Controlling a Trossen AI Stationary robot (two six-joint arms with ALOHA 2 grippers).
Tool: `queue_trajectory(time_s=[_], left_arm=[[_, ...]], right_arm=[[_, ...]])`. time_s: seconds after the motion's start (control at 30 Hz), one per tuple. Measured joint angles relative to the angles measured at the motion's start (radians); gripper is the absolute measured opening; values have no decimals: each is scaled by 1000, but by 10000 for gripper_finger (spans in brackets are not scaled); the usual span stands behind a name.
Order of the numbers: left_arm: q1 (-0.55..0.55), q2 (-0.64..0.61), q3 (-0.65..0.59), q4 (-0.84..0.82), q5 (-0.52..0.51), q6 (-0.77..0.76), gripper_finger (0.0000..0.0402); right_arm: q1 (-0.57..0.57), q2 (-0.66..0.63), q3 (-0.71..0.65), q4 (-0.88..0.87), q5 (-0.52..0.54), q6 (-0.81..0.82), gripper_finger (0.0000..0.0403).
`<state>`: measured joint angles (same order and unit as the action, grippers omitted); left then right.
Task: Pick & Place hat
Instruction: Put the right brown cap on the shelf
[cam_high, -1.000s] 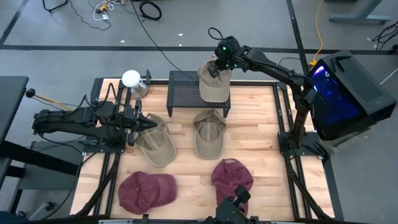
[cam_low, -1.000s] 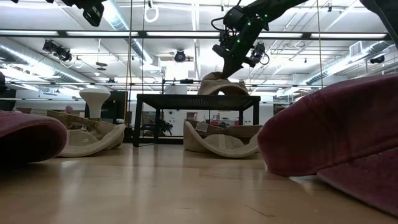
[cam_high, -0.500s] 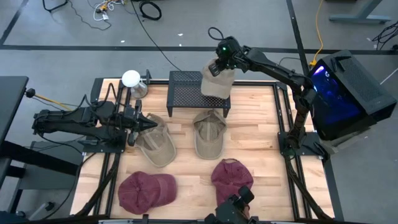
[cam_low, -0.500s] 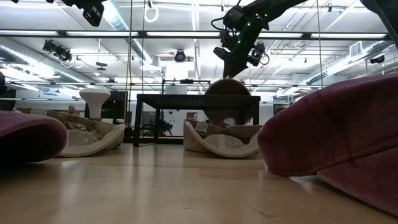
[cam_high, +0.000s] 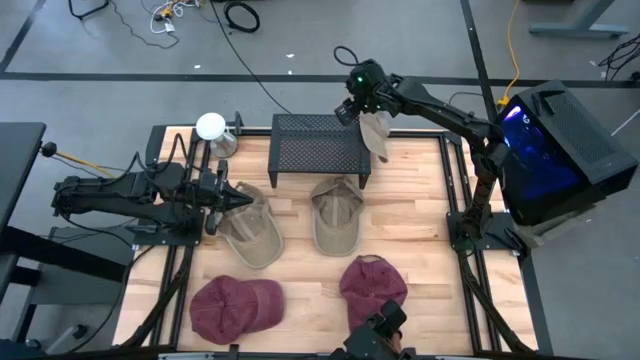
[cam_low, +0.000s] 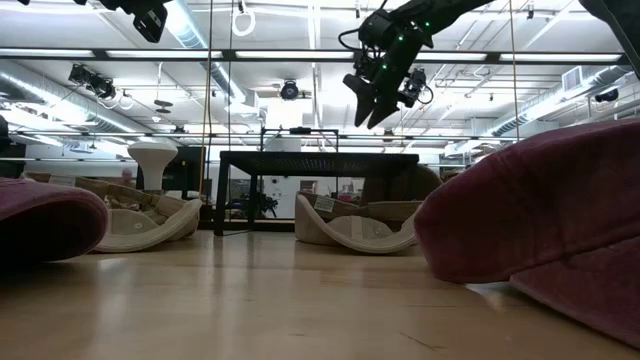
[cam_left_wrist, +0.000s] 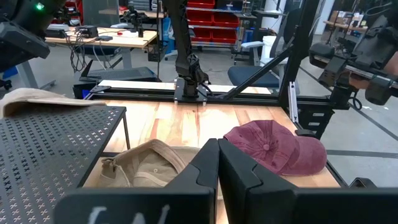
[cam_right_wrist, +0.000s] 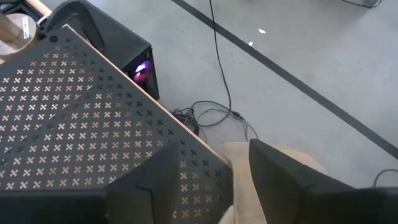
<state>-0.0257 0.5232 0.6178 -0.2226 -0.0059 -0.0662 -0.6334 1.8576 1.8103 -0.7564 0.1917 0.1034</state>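
At the bottom of the high view two maroon hats (cam_high: 237, 306) lie on the wooden surface (cam_high: 420, 225). Above them, in the middle, two beige hats (cam_high: 336, 214) lie open side up; nothing lies inside them. At the left edge the left gripper (cam_high: 238, 197) waits with its fingers closed on nothing, beside one beige hat. Farther up stands the black perforated stand (cam_high: 320, 148), and its top is now bare. A second ago the tan hat (cam_high: 376, 131) sat on this stand in the right gripper (cam_high: 358, 107). The fingers have since opened, and the hat hangs off the right end of the stand, seemingly sliding down. I judge the placing has failed and must be repeated.
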Motion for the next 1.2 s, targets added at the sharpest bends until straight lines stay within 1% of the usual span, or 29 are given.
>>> queue_trajectory(time_s=[0.17, 0.3, 0.37, 0.5, 0.67, 0.77, 0.87, 1.1, 1.2], left_arm=[[0, 0, 0, 0, 0, 0, 14], [0, 0, 0, 0, 0, 0, 14], [0, 0, 0, 0, 0, 0, 14], [0, 0, 0, 0, 0, 0, 14], [0, 0, 0, 0, 0, 0, 14], [0, 0, 0, 0, 0, 0, 14], [0, 0, 0, 0, 0, 0, 14], [0, 0, 0, 0, 0, 0, 14], [0, 0, 0, 0, 0, 0, 14]], right_arm=[[0, 0, 0, -21, 3, -3, 170], [-1, 0, 0, -53, 46, -14, 157], [-14, 0, 0, -85, 45, -25, 154], [-65, 0, 0, -144, -15, -47, 155], [-119, -18, 0, -152, -84, -102, 158], [-152, -27, 0, -151, -123, -55, 158], [-192, -27, 0, -155, -187, -16, 158], [-265, -27, 0, -182, -214, -201, 167], [-304, -27, 0, -212, -239, -307, 167]])
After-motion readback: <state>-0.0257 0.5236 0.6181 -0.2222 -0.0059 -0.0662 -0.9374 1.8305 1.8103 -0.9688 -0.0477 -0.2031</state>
